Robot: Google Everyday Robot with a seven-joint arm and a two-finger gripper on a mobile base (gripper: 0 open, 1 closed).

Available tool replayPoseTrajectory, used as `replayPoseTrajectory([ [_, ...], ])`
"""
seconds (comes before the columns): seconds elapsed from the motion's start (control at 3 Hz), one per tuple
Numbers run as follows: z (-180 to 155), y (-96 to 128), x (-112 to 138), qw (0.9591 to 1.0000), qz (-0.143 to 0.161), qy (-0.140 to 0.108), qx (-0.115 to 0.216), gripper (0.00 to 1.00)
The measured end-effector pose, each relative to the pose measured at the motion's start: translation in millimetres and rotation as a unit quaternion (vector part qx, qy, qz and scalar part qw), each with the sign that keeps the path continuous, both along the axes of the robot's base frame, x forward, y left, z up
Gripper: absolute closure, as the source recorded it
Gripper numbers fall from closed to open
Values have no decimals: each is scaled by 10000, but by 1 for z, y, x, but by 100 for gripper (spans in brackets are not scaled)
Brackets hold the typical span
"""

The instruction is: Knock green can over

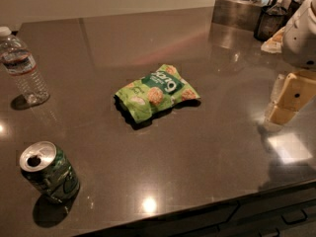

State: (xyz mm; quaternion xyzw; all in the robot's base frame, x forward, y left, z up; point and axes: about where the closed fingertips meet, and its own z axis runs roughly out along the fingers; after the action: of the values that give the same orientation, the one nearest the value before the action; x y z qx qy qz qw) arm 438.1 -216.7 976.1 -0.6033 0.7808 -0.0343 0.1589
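The green can [50,172] stands on the dark counter [207,152] near its front left corner. Its silver top with the open pull-tab hole faces up. My gripper [282,113], with cream-coloured fingers under a white wrist, hangs over the right side of the counter, far to the right of the can and not touching it.
A flat green snack bag [157,92] lies in the middle of the counter. A clear plastic water bottle [23,67] stands at the left edge. A metal box [236,11] and dark containers [270,21] stand at the back right. The counter's front edge runs just below the can.
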Motion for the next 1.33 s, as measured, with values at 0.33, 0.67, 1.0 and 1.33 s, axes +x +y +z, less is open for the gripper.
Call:
replayPoseTrajectory([
  [0.33,0,0,0,10000,0,-1,0,0],
  [0.67,0,8,-1,9998,106,4,157,0],
  [1.0,-7,36,-8,9971,440,18,629,0],
  [1.33,-14,106,-24,9804,1156,20,1598,0],
])
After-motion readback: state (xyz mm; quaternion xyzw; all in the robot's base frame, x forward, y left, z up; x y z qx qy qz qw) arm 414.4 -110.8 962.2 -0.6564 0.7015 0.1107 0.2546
